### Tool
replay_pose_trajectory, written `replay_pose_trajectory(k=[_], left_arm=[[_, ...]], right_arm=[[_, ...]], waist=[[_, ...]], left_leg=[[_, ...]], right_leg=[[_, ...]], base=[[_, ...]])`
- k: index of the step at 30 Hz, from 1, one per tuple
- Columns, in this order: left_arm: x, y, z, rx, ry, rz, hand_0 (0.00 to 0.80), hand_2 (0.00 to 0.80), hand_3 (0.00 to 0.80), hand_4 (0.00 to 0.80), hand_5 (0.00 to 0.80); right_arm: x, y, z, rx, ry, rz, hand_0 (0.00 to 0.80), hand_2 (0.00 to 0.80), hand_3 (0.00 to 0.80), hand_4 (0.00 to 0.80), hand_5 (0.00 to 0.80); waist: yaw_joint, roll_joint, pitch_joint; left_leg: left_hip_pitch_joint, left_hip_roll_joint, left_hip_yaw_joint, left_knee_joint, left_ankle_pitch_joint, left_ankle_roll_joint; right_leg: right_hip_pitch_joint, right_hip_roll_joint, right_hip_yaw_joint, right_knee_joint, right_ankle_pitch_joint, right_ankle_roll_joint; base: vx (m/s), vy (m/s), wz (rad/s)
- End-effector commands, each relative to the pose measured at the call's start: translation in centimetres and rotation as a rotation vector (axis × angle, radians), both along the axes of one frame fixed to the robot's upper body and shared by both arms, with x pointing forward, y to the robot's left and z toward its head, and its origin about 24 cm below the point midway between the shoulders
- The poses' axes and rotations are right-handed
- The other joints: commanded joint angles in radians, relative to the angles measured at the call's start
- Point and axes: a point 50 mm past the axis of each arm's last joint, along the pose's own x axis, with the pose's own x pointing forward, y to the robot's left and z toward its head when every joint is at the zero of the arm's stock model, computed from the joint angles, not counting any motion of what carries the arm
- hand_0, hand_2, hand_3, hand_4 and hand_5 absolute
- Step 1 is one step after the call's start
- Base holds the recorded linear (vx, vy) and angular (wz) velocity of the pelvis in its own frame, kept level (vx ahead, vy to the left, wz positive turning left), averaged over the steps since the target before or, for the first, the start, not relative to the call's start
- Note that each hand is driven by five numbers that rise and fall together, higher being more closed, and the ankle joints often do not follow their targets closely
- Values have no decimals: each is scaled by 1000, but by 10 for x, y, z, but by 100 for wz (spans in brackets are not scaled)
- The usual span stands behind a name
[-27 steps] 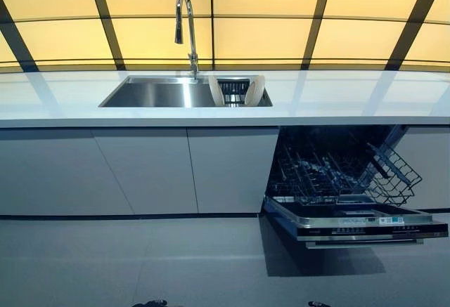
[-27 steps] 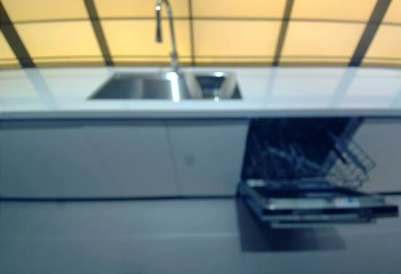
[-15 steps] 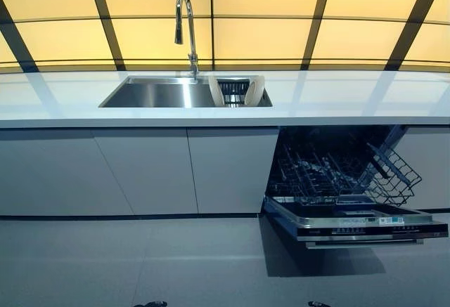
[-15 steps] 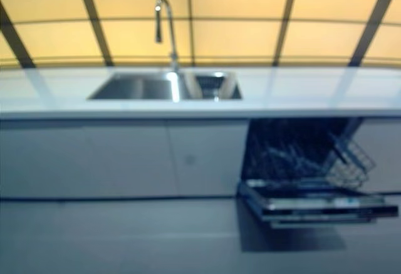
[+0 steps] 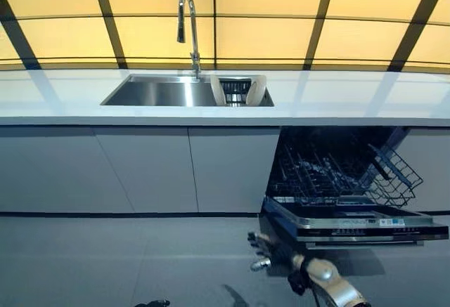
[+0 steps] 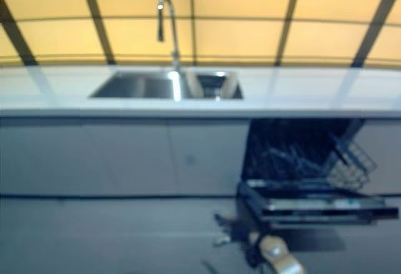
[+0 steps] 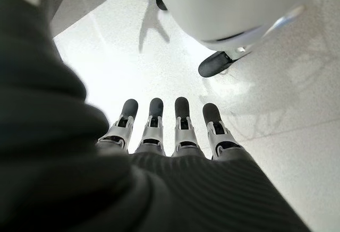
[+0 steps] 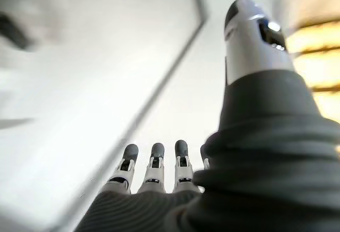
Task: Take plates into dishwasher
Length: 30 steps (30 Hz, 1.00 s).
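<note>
plates (image 5: 237, 90) in sink (image 5: 158, 93) | dishwasher (image 5: 344, 180) open | right hand (image 5: 264, 249), left hand (image 7: 170, 136) empty, fingers straight

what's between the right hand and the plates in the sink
The plates stand in the sink, set into the counter, well above the right hand, which is low near the open dishwasher. The counter's front edge lies between them; the hand must rise above it.
</note>
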Motion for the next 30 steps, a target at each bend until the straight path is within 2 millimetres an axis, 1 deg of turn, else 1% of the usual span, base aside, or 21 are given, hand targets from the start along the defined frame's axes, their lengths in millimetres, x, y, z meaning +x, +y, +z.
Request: replay_pose_trajectory(k=[1, 2, 3, 6, 9, 12, 15, 17, 20, 21, 22, 24, 27, 28, 29, 30], left_arm=[[24, 10, 6, 41, -60, -34, 0, 0, 0, 0, 0], [24, 10, 6, 41, -59, -33, 0, 0, 0, 0, 0], [22, 9, 5, 41, -56, -30, 0, 0, 0, 0, 0], [16, 9, 3, 45, -44, -35, 0, 0, 0, 0, 0], [10, 9, 2, 49, -38, -46, 0, 0, 0, 0, 0], [8, 9, 1, 47, -35, -51, 0, 0, 0, 0, 0], [8, 8, 0, 45, -35, -60, 0, 0, 0, 0, 0], [9, 8, 1, 45, -36, -64, 0, 0, 0, 0, 0], [13, 13, 3, 53, -44, -77, 0, 0, 0, 0, 0], [14, 13, 3, 53, -45, -77, 0, 0, 0, 0, 0], [17, 14, 4, 58, -54, -85, 0, 0, 0, 0, 0], [28, 16, 7, 62, -87, -81, 0, 0, 0, 0, 0], [34, 20, 10, 77, -92, -86, 0, 0, 0, 0, 0], [34, 21, 10, 80, -91, -91, 0, 0, 0, 0, 0], [34, 22, 10, 84, -88, -98, 0, 0, 0, 0, 0], [34, 24, 10, 90, -84, -105, 0, 0, 0, 0, 0]], right_arm=[[47, 14, 86, 182, -350, 81, 0, 0, 0, 0, 0], [51, 15, 103, 220, -421, 85, 0, 0, 0, 0, 0], [57, 16, 127, 262, -481, 87, 0, 0, 0, 0, 0], [67, 17, 179, 394, -633, 78, 0, 0, 0, 0, 0], [70, 13, 222, 574, -759, 22, 0, 0, 0, 0, 0], [71, 5, 251, 696, -871, -86, 0, 0, 0, 0, 0], [72, -7, 269, 742, -969, -235, 0, 0, 0, 0, 0], [74, -14, 277, 716, -1028, -324, 0, 0, 0, 0, 0], [77, -20, 291, 663, -1095, -403, 0, 0, 0, 0, 0], [77, -21, 292, 661, -1097, -407, 0, 0, 0, 0, 0], [79, -22, 296, 650, -1105, -417, 0, 0, 0, 0, 0], [83, -22, 303, 613, -1129, -438, 0, 0, 0, 0, 0], [86, -24, 307, 606, -1132, -447, 0, 0, 0, 0, 0], [86, -25, 307, 607, -1129, -448, 0, 0, 0, 0, 0], [85, -26, 307, 606, -1124, -445, 0, 0, 0, 0, 0], [84, -26, 306, 596, -1123, -446, 0, 0, 0, 0, 0]], waist=[[-18, -22, 81], [-18, -23, 82], [-17, -23, 82], [-13, -24, 82], [-9, -23, 81], [-8, -19, 80], [-7, -11, 86], [-5, -7, 92], [-2, -2, 113], [-1, -2, 114], [1, -1, 125], [6, 1, 154], [7, 4, 178], [4, 4, 180], [3, 5, 183], [1, 5, 189]], left_leg=[[17, -123, 55, 6, -170, 115], [17, -123, 58, 6, -172, 116], [18, -123, 61, 6, -174, 118], [20, -124, 69, 6, -180, 125], [22, -126, 72, 6, -187, 131], [24, -130, 77, 6, -193, 138], [23, -134, 79, 6, -196, 148], [22, -137, 78, 6, -197, 154], [17, -141, 79, 6, -193, 169], [17, -141, 80, 6, -193, 170], [11, -142, 79, 6, -186, 176], [-29, -149, 61, 43, -193, 194], [-62, -159, 28, 67, -192, 205], [-66, -162, 23, 70, -192, 207], [-66, -163, 22, 73, -194, 208], [-65, -167, 24, 78, -201, 212]], right_leg=[[79, 14, -8, 3, -182, 80], [79, 13, -7, 3, -182, 81], [79, 12, -7, 3, -182, 82], [79, 7, -7, 3, -180, 85], [80, 2, -9, 3, -176, 89], [76, -5, -8, 10, -174, 96], [60, -12, -2, 32, -174, 103], [49, -17, 4, 49, -175, 109], [19, -28, 16, 96, -182, 117], [16, -29, 17, 102, -183, 118], [-3, -32, 23, 132, -189, 120], [-61, -47, 42, 233, -186, 125], [-103, -66, 65, 345, -153, 114], [-114, -70, 72, 380, -143, 110], [-131, -78, 70, 429, -125, 107], [-175, -100, 61, 535, -102, 105]], base=[[1, 51, -2], [9, 49, -1], [18, 56, -2], [28, 60, -3], [38, 77, -1], [48, 105, 1], [39, 120, 0], [41, 129, -6], [29, 129, -11], [13, 114, -11], [-20, 132, -10], [-50, 198, -18], [-24, 183, -25], [12, 166, -22], [21, 182, -23], [31, 187, -20]])
